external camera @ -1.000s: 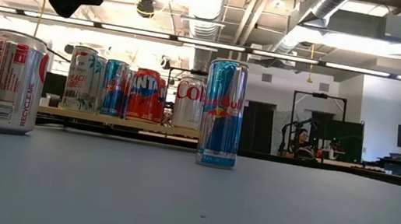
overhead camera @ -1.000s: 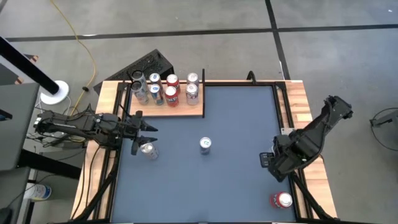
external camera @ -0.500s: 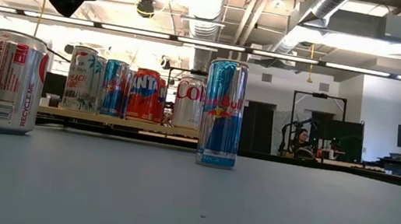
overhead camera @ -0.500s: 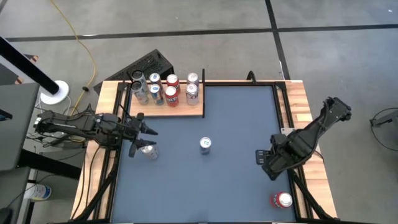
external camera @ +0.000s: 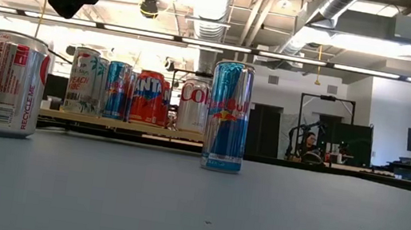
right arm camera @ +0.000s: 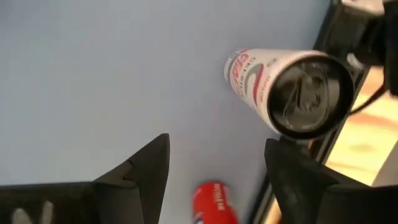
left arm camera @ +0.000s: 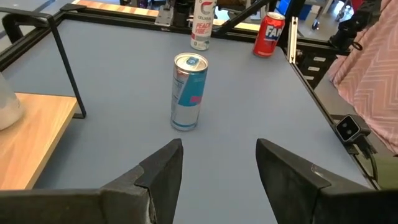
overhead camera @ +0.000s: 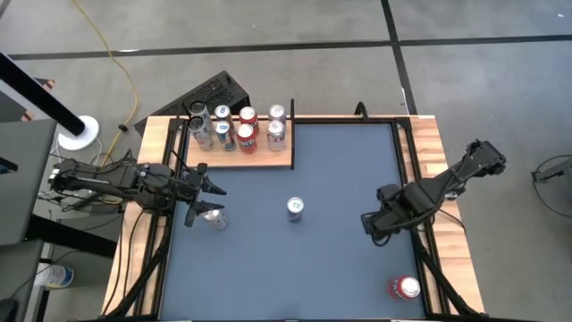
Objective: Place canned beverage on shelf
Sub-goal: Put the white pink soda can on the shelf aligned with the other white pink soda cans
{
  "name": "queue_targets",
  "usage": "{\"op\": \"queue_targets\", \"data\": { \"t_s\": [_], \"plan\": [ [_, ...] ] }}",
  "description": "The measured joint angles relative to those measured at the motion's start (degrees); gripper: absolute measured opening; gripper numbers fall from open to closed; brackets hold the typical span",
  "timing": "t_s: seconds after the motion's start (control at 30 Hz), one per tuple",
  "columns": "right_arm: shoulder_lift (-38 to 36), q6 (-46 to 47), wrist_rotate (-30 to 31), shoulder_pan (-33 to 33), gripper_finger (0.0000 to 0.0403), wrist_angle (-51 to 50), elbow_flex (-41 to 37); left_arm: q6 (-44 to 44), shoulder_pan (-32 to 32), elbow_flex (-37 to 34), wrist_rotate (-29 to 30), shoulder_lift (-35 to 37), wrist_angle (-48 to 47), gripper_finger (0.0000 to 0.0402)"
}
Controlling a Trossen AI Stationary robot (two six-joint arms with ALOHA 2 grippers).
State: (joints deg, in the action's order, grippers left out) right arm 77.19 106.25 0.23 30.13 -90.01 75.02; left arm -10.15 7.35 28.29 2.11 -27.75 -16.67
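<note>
The blue surface (overhead camera: 340,170) is filling the middle of the high view, edged by wooden strips, with wide bare room across its centre and right half.

The shelf (overhead camera: 268,157), a wood-grain board in the upper left of that view, is carrying eight cans in two rows along its back, probably to keep its front strip free for more.

The left pincer (overhead camera: 207,190) is hovering at the left edge, just below the shelf and right over a silver can (overhead camera: 214,216). Its fingers are standing apart with nothing between them, pointing out across the table.

The right pincer (overhead camera: 374,224) is reaching in from the right edge with its fingers also apart and empty.

The slim blue energy-drink can (overhead camera: 295,208) is standing upright near the centre, well apart from both pincers, with open space all round it.

A red can (overhead camera: 404,287) is sitting at the lower right, close to the edge.
</note>
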Motion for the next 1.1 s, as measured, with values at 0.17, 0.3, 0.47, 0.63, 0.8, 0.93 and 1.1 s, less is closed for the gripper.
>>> {"op": "queue_targets", "data": {
  "t_s": [0.17,0.3,0.47,0.63,0.8,0.93,1.1],
  "plan": [
    [0.0,-16.7,1.4,-2.0,0.0249,0.0,0.0,-0.2,0.0,0.0,0.1,0.0,0.0,0.0191],
    [0.0,-30.1,1.9,-4.5,0.0249,0.0,0.0,-0.8,0.0,0.0,1.0,0.0,0.1,0.0191],
    [0.0,-44.6,0.7,-8.4,0.0249,0.9,0.0,-2.6,0.0,0.0,3.2,0.0,0.9,0.0191],
    [0.0,-53.9,0.3,-11.6,0.0249,2.0,0.0,-4.5,0.0,0.0,3.7,0.0,1.7,0.0192],
    [0.0,-60.5,-0.2,-13.9,0.0249,2.0,0.0,-5.4,0.0,0.0,3.9,0.0,3.2,0.0192],
    [0.0,-67.8,-0.4,-14.6,0.0249,2.0,0.0,-3.4,0.0,0.0,3.5,1.9,6.3,0.0192],
    [0.0,-75.3,-0.1,-14.6,0.0249,2.4,0.0,-1.7,0.0,0.0,2.6,9.1,8.1,0.0192]
  ]
}}
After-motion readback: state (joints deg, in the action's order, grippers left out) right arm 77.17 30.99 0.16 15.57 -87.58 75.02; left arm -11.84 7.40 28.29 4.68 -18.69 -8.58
